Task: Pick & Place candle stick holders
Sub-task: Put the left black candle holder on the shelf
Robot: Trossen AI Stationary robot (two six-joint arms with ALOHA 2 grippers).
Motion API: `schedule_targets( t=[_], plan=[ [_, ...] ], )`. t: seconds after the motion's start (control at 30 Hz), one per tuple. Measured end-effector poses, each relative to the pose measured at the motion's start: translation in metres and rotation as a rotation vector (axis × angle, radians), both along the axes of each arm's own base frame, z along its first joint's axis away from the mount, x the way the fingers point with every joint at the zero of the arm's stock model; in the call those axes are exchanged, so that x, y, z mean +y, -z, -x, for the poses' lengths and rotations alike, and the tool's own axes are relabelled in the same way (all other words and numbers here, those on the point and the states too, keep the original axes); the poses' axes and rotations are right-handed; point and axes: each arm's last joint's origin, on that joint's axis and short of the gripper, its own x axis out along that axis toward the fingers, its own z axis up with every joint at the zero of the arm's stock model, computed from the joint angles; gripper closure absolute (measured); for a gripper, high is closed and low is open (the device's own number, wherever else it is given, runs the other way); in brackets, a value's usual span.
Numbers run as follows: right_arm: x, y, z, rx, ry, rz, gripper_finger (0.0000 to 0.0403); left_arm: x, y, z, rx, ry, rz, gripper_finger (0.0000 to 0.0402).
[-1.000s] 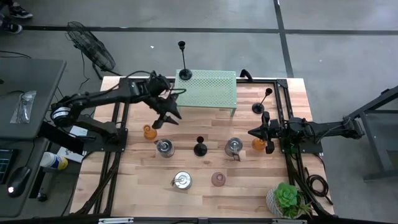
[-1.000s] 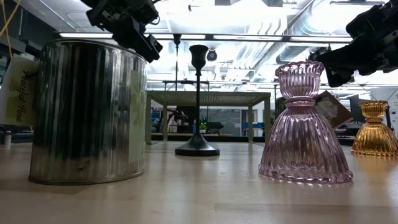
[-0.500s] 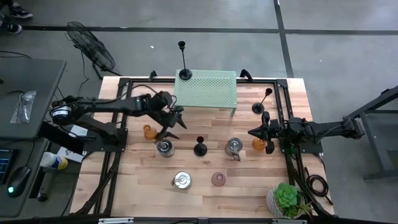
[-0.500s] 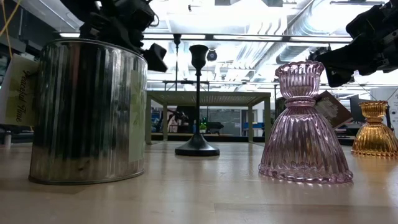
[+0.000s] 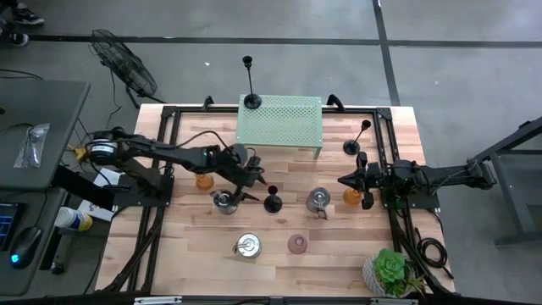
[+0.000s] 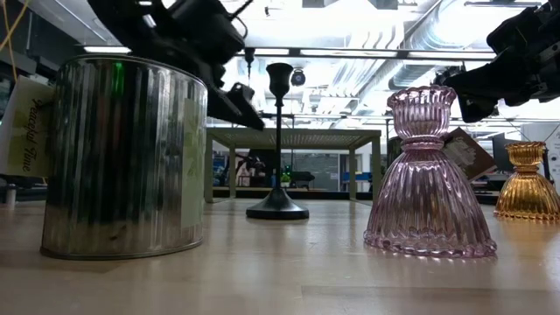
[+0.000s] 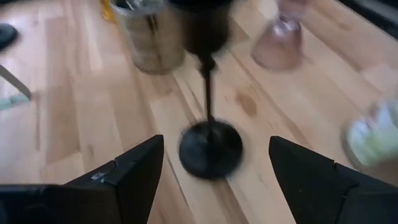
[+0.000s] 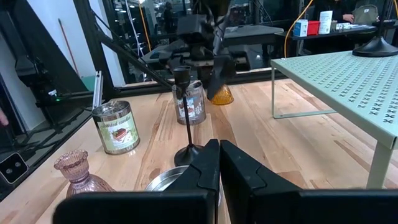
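Three black candle stick holders show. One [image 5: 273, 202] stands on its round base at the table's middle. Another [image 5: 251, 100] stands on the green perforated shelf [image 5: 284, 125], and one more [image 5: 352, 146] is at the far right. My left gripper [image 5: 257, 187] is open just left of the middle one. In the left wrist view its two fingers [image 7: 134, 174] stand on either side of that holder's base [image 7: 210, 149], apart from it. My right gripper [image 5: 345, 180] waits shut at the right, its fingers together [image 8: 219, 163].
A tin [image 5: 223, 201] sits right beside my left gripper, and an amber glass holder [image 5: 201, 179] behind it. More tins [image 5: 318, 200] [image 5: 247, 246], a pink glass holder [image 5: 296, 244], another amber one [image 5: 351, 196] and a potted plant [image 5: 389, 271] stand around.
My left gripper has come away from the green shelf, going down and toward the table's near and right edges, up to the middle candle stick holder. Its fingers have opened on the way. The holders and my right arm have kept still.
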Motion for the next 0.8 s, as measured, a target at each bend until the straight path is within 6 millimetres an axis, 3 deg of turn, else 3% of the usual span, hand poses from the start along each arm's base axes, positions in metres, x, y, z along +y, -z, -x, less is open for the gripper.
schedule_targets(
  t=[0.3, 0.8],
  plan=[
    [0.000, 0.000, 0.000, 0.000, 0.000, 0.000, 0.0399, 0.001, 0.012, -0.016, -0.046, -0.057, 0.071, 0.0114],
    [0.000, 0.000, 0.000, 0.000, 0.000, 0.000, 0.0399, -0.027, 0.016, -0.024, -0.079, -0.052, 0.068, 0.0122]
  ],
)
